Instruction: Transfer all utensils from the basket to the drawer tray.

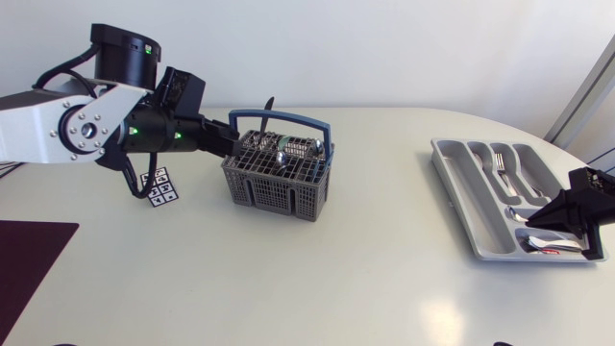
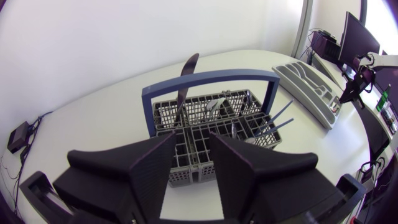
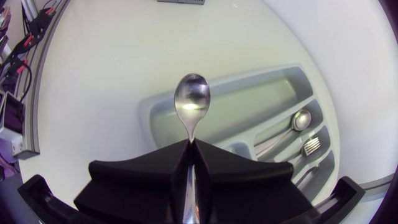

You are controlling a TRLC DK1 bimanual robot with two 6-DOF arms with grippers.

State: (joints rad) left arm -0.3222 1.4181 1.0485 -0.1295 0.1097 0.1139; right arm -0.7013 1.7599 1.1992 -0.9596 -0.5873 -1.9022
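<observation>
The grey wire basket with a blue handle holds several utensils, among them an upright knife and slanted handles. My left gripper hovers at the basket's left rim; its fingers stand open with nothing between them. Over the near end of the grey drawer tray, my right gripper is shut on a spoon whose bowl sticks out ahead of the fingertips. A spoon and a fork lie in the tray's compartments.
A small card with black markers lies left of the basket. A dark mat covers the table's front left corner. Bare tabletop stretches between basket and tray.
</observation>
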